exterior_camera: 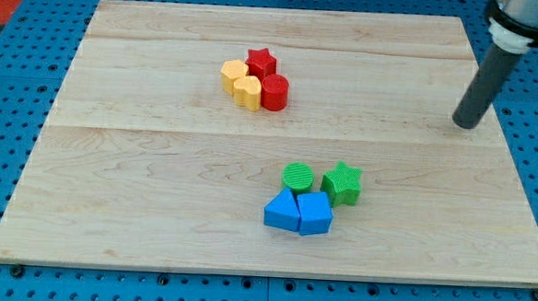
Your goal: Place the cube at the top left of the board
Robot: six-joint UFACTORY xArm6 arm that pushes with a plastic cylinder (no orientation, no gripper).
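Moving at board's (158,163) right edge, our tip (467,123) touched nothing, held nothing, well apart from blue cube (314,215) beside blue triangle (282,211).

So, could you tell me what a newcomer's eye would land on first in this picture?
Probably the two tight clusters on the pale wooden board: a red star block, a red cylinder block and two yellow blocks above centre, and green and blue blocks, including the blue cube, below centre. My tip is alone near the view's right edge, far from every block.
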